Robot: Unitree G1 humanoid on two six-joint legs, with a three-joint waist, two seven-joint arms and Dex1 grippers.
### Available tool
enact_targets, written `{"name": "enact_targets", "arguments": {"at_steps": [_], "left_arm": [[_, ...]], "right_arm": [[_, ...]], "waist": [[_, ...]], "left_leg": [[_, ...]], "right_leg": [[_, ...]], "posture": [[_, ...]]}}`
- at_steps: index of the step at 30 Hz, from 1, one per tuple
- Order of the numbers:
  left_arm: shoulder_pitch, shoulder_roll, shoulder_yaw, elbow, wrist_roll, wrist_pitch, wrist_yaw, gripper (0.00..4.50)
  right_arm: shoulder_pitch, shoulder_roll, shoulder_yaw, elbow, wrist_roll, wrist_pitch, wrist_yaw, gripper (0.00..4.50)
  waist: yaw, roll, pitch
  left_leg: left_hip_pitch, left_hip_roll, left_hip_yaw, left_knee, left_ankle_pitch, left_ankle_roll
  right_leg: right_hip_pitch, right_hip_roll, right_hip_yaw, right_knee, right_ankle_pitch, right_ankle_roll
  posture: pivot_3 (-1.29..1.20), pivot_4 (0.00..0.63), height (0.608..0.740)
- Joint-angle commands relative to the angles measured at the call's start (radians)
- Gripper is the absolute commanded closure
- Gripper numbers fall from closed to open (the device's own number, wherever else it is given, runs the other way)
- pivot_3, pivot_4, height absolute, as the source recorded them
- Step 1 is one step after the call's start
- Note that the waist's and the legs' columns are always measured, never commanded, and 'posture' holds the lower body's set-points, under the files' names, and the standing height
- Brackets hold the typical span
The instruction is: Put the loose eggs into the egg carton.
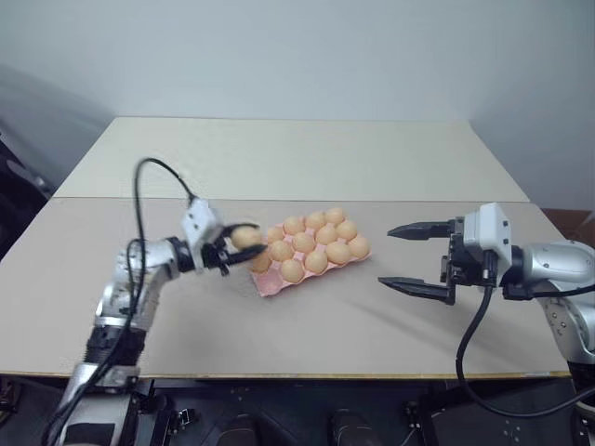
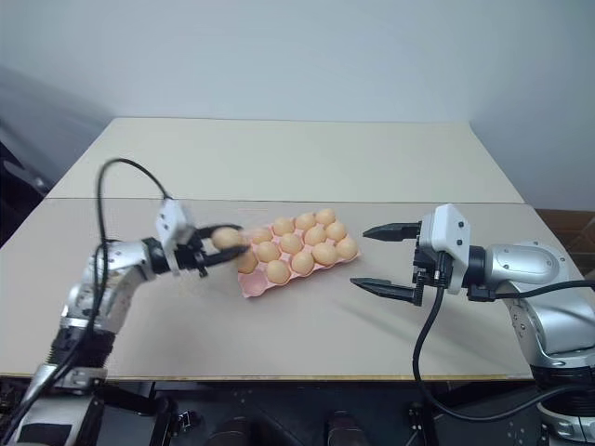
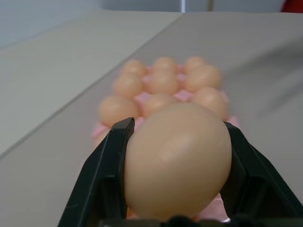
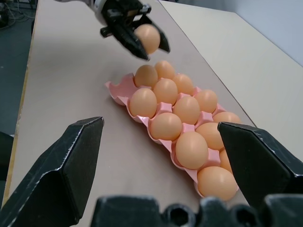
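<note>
A robot's left hand (image 1: 244, 243) is clamped on a single orange-tan egg (image 1: 245, 238), its two black fingers (image 3: 106, 170) pressing the shell from either side, and holds it in the air just above the left end of the pink egg carton (image 1: 270, 284). The carton lies at a slant near the middle of the beige worktop (image 1: 307, 316), its right end farther from the robot than its left, and most of its cups carry eggs of the same colour; from the right wrist view an empty cup shows at the carton's left corner, beneath the held egg. The right hand (image 1: 416, 259) hangs above the worktop to the right of the carton, well apart from it, pointing left toward it with its fingers (image 4: 61, 170) spread wide and nothing between them. A second, paler worktop (image 1: 288, 153) adjoins the far edge of the first.
</note>
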Motion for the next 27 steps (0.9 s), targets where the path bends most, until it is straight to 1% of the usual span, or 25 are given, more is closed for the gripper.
{"name": "enact_targets", "arguments": {"at_steps": [1,5,7,10,11,12,13,15,18,21,22,24,27], "left_arm": [[0.011,0.012,-0.027,-0.071,-0.005,0.017,-0.026,2.39],[0.028,0.012,-0.058,-0.077,0.018,0.021,-0.027,2.39],[0.025,0.01,-0.064,-0.075,0.023,0.032,-0.02,1.67],[0.013,0.006,-0.055,-0.073,0.013,0.037,-0.017,0.8],[0.008,0.005,-0.051,-0.074,0.01,0.039,-0.014,0.43],[0.006,0.005,-0.047,-0.073,0.011,0.036,-0.009,0.15],[0.003,0.007,-0.041,-0.073,0.009,0.032,-0.008,0.05],[0.003,0.011,-0.03,-0.077,0.006,0.027,-0.003,0.05],[0.004,0.026,0.013,-0.109,-0.035,0.043,-0.005,0.05],[0.038,0.093,0.104,-0.161,-0.105,0.073,-0.036,0.05],[0.066,0.129,0.151,-0.184,-0.14,0.093,-0.052,0.05],[0.124,0.199,0.236,-0.22,-0.201,0.132,-0.086,0.05],[0.254,0.306,0.38,-0.272,-0.242,0.157,-0.109,0.05]], "right_arm": [[-0.021,-0.011,-0.029,-0.02,0.01,-0.008,-0.004,0.0],[-0.016,-0.014,-0.034,-0.025,0.012,-0.004,-0.007,0.0],[-0.014,-0.014,-0.036,-0.028,0.014,-0.002,-0.009,0.0],[-0.012,-0.014,-0.038,-0.032,0.015,0.0,-0.013,0.0],[-0.012,-0.014,-0.038,-0.033,0.015,0.0,-0.015,0.0],[-0.012,-0.014,-0.038,-0.033,0.015,0.0,-0.016,0.0],[-0.012,-0.013,-0.039,-0.033,0.015,-0.001,-0.017,0.0],[-0.012,-0.012,-0.038,-0.035,0.015,-0.001,-0.02,0.0],[-0.013,-0.01,-0.035,-0.037,0.018,-0.001,-0.023,0.0],[-0.014,-0.006,-0.029,-0.041,0.018,0.001,-0.028,0.0],[-0.014,-0.006,-0.029,-0.041,0.018,0.0,-0.028,0.0],[-0.013,-0.007,-0.031,-0.035,0.017,-0.004,-0.026,0.0],[-0.005,-0.008,-0.039,-0.012,0.016,-0.015,-0.013,0.0]], "waist": [[0.0,0.0,0.0],[0.002,0.0,0.0],[0.003,0.0,0.0],[0.003,0.0,0.0],[0.003,0.0,0.0],[0.003,0.0,0.0],[0.003,0.0,0.0],[0.003,0.0,0.0],[0.003,0.0,0.0],[-0.002,0.0,0.0],[-0.005,0.0,0.0],[-0.016,0.0,0.0],[-0.023,0.0,0.0]], "left_leg": [[0.0,0.0,0.0,0.0,0.0,0.0],[0.0,0.0,0.0,0.001,0.0,0.0],[0.0,0.0,0.0,0.001,0.0,0.0],[0.0,0.0,0.0,0.001,0.0,0.0],[0.0,0.0,0.0,0.001,0.0,0.0],[0.0,0.0,0.0,0.001,0.0,0.0],[0.0,0.0,0.0,0.001,0.0,0.0],[0.0,0.0,0.0,0.001,0.0,0.0],[0.0,0.0,0.0,0.001,0.0,0.0],[-0.001,0.0,0.0,0.001,0.0,0.0],[-0.001,0.0,0.0,0.001,0.0,0.0],[-0.001,0.0,0.0,0.001,0.0,0.001],[-0.001,0.001,0.0,0.0,0.0,0.001]], "right_leg": [[0.0,0.0,0.0,0.0,0.0,0.0],[0.0,0.0,0.0,0.0,0.0,0.0],[0.0,0.0,0.0,0.0,0.0,0.0],[0.0,0.0,0.0,0.0,0.0,0.0],[0.0,0.0,0.0,0.0,0.0,0.0],[0.0,0.0,0.0,0.0,0.0,0.0],[0.0,0.0,0.0,0.0,0.0,0.0],[0.0,0.0,0.0,0.0,0.0,0.0],[0.0,0.0,0.0,0.0,0.0,0.0],[-0.001,0.0,0.0,0.0,0.0,0.0],[-0.001,0.0,0.0,0.0,0.0,0.0],[-0.001,0.0,0.0,0.0,0.0,0.0],[-0.001,0.0,0.0,-0.001,0.0,0.0]], "posture": [[0.0,0.15,0.74],[0.0,0.15,0.74],[0.0,0.15,0.74],[0.0,0.15,0.74],[0.0,0.15,0.74],[0.0,0.15,0.74],[0.0,0.15,0.74],[0.0,0.15,0.74],[0.0,0.15,0.74],[0.0,0.15,0.74],[0.0,0.15,0.74],[0.0,0.15,0.74],[0.0,0.15,0.74]]}}
